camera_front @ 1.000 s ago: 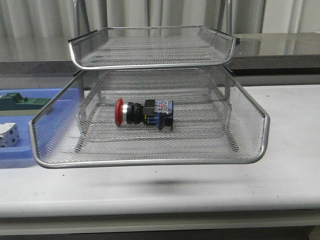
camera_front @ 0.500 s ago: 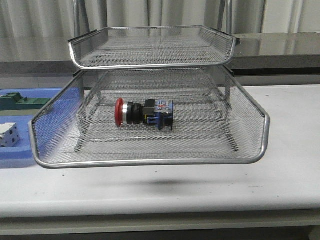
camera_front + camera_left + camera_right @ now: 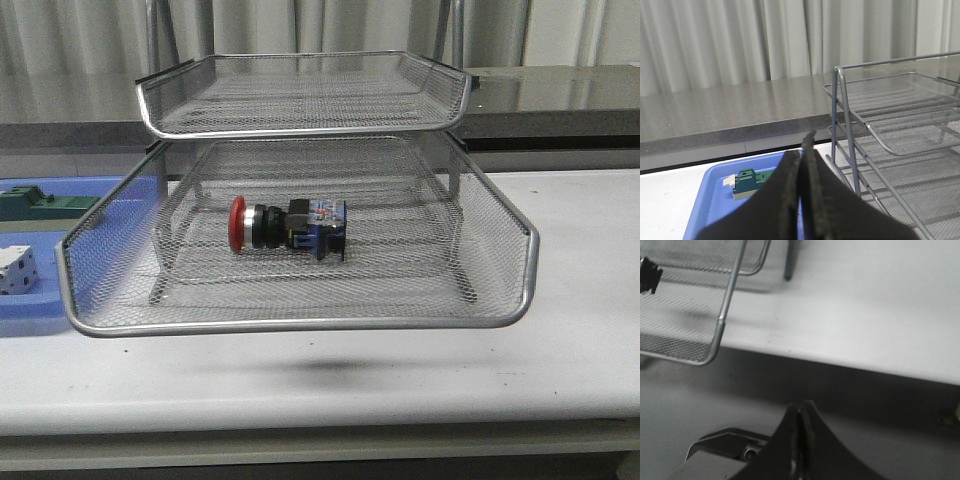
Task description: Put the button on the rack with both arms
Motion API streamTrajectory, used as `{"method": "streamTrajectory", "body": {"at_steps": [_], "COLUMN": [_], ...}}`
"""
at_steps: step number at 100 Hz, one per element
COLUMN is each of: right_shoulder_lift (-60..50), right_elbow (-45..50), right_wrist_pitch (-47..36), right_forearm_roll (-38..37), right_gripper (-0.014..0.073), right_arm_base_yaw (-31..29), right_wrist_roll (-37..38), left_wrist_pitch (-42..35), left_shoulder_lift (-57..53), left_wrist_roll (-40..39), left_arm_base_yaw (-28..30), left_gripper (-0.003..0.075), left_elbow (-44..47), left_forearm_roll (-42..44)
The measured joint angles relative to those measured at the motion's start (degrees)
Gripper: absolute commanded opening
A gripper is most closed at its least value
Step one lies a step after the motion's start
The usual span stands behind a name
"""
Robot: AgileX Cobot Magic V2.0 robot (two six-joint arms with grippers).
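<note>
both tools closed, empty: left tool (image 3: pixel 801 165), right tool (image 3: pixel 799 417).

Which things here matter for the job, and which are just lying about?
Job:
- red-headed push-button switch, lying in the lower tier
- two-tier silver wire-mesh rack

Lying about:
- flat blue plastic tray
- green block
- white block

Rack's (image 3: pixel 300 180) lowest tier behind mesh; button (image 3: pixel 649 276) clipped at right wrist view's edge.

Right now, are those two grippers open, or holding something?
Left gripper: closed, holding nothing.
Right gripper: closed, holding nothing.
</note>
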Motion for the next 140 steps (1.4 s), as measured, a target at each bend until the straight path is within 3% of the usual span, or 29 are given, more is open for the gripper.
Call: {"method": "streamTrajectory", "body": {"at_steps": [29, 68, 107, 140], "right_shoulder_lift": [13.30, 22.04, 29.08, 36.50], "right_elbow": [0.00, -0.10, -0.10, -0.10], "right_wrist_pitch": [-1.49, -6.21, -10.86, -20.62], "right_forearm_roll": [9.64, 7.37, 6.62, 6.53], "right_gripper": [-0.0069, -0.0069, -0.0069, -0.0069], "right_arm_base_yaw": [0.32, 13.82, 27.11, 31.82], "right_wrist_roll": [-10.55, -15.62, -30.40, -39.68], "left_wrist_pitch": [0.00, 0.00, 0.00, 0.00], "left_shoulder_lift": [0.00, 0.00, 0.00, 0.00], "left_wrist_roll": [0.00, 0.00, 0.00, 0.00], "left_arm_base_yaw": [0.00, 0.00, 0.00, 0.00], "left_gripper": [-0.0020, -0.0020, -0.0020, -0.0020], "left_elbow": [0.00, 0.00, 0.00, 0.00], "left_forearm_roll": [0.00, 0.00, 0.00, 0.00]}}
